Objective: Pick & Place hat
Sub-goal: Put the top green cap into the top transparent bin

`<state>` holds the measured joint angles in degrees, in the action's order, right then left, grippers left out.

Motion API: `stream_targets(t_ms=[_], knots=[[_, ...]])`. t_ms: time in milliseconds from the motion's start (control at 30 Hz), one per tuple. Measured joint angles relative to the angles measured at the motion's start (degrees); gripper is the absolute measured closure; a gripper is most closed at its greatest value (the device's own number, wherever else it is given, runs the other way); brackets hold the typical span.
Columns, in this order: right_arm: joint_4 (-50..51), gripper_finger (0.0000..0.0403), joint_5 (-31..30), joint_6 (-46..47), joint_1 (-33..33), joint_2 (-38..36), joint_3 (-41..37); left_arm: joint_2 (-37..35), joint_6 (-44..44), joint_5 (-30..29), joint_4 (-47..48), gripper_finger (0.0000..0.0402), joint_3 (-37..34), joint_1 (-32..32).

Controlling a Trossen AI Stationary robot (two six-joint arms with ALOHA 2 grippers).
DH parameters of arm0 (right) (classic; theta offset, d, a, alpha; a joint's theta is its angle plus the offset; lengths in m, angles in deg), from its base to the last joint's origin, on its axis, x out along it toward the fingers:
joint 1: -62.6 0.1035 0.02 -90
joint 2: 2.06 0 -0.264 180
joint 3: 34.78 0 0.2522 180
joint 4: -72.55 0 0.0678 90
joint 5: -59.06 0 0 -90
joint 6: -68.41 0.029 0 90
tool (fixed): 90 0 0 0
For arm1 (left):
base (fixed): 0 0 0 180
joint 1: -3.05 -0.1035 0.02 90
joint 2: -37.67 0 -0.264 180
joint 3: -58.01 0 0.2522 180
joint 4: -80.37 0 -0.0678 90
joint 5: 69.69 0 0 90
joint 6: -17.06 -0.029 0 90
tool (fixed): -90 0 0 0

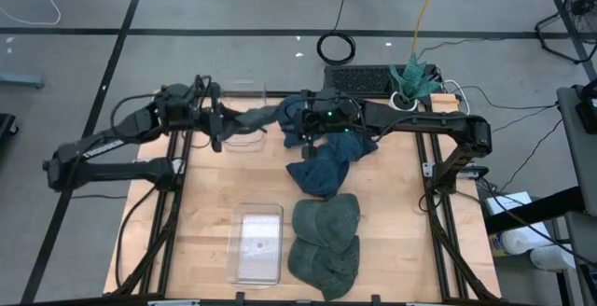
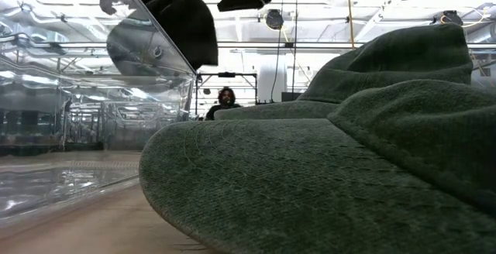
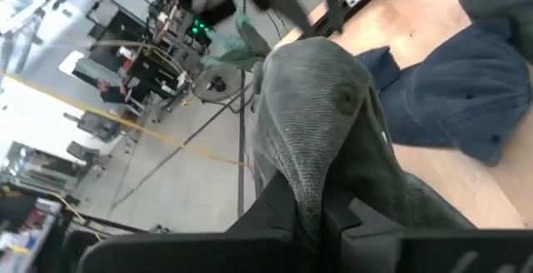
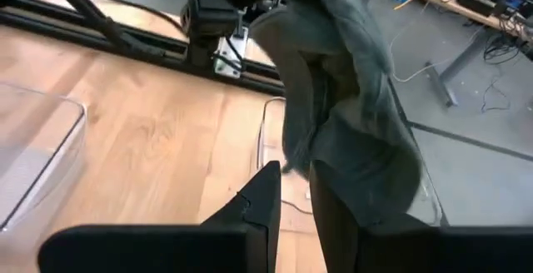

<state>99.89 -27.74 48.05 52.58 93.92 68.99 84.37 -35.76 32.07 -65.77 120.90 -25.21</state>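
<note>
So the grey-green knitted fabric hat (image 1: pixel 250 117) is held in the air by the left arm alone right now: the left gripper (image 1: pixel 220 125) is pinched tight on one end of it and the right gripper (image 1: pixel 308 127) is part open and empty near the other end, with the hat sagging between them above the clear plastic bin (image 1: pixel 244 138) at the back of the wooden desk (image 1: pixel 205 213). Looks like soft, floppy, light stuff, with a stiffer brim, so I'd guess the crown drapes and folds wherever it isn't held. Best bet is grabbing a bunched edge or the brim fold, like the left gripper is doing, since a flat pinch on knit could slip. Just below the right gripper lies a blue crumpled cloth hat (image 1: pixel 326 166), and further toward the front are dark green knitted hats (image 1: pixel 325 236) beside another clear plastic bin (image 1: pixel 256 243). Hard to tell where one hat ends near the right gripper, since the fabrics overlap there, and the low view is mostly blocked by green knit.
</note>
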Motion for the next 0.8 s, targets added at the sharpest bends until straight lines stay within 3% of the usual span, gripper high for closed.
stream_targets(t_ms=[133, 233, 467, 800], knots=[[3.4, 0.0348, -0.1, -0.7, -0.5, -0.4, 0.0, 0.3, -1.2, 8.7, -0.7, 0.0396, -1.1, -8.2], [3.7, 0.0348, -0.1, -1.8, -0.9, -0.6, 0.0, 1.1, -1.6, 18.6, -1.2, 0.0395, -2.0, -14.6], [4.3, 0.0348, -0.1, -4.7, -2.6, -0.6, 0.0, 6.7, -0.9, 35.0, -10.6, 0.0396, -7.7, -26.3], [3.5, 0.0348, -0.1, -4.9, -5.5, -0.5, 0.0, 16.9, -2.0, 36.2, -16.5, 0.0391, -10.5, -31.6]])
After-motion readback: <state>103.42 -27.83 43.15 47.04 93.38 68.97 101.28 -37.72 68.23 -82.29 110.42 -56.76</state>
